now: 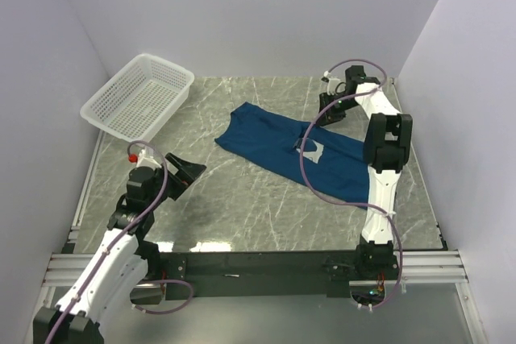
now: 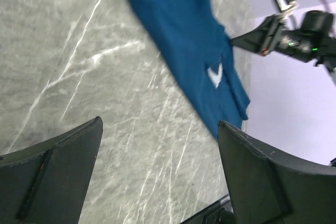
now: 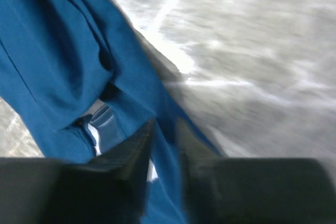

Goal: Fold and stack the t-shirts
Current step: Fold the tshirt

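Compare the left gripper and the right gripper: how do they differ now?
The left gripper stands wide open; the right gripper is nearly closed. The left gripper hangs over the bare table, apart from the t-shirt; the right gripper is at the t-shirt's edge, and whether it grips the cloth is unclear. Both are dark and two-fingered.

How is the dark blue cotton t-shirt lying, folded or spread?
Loosely folded over, not spread: the dark blue t-shirt forms a long narrow strip, its pale print mostly hidden.
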Controlling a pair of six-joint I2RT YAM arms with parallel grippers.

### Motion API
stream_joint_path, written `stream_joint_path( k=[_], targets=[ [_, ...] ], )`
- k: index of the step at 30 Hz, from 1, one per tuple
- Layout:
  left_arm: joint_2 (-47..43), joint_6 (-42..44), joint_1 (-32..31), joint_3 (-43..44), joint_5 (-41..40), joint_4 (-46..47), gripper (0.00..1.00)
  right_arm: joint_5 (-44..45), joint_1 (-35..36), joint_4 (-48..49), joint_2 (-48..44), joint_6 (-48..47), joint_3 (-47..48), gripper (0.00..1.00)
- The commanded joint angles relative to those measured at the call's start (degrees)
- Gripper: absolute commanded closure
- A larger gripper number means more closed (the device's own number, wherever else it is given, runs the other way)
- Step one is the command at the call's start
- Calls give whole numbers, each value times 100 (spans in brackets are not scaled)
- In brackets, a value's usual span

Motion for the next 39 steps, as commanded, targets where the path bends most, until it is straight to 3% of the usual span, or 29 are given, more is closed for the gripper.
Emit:
stream_joint_path(
  k=[1, 2, 5, 11, 20, 33, 39],
  targets=[
    [332, 121, 15, 214, 284, 436, 4, 30, -1, 33, -118, -87, 146, 61],
    [376, 156, 15, 249, 301, 610, 4, 74, 8, 147, -188, -61, 58, 54],
    [482, 253, 15, 381, 328, 620, 4, 206, -142, 666, -540, 159, -302, 50],
    [553, 245, 15, 364, 407, 717, 4, -742, -54, 641, -638, 537, -59, 52],
    [359, 157, 15, 179, 425, 743, 5, -971, 298, 535, -189, 1029, 223, 53],
    [324, 121, 15, 83, 451, 779, 5, 4, 430, 737, -66, 1460, 154, 55],
    [324, 42, 15, 12, 477, 866, 5, -233, 473, 649, 48, 1486, 127, 56]
  ],
)
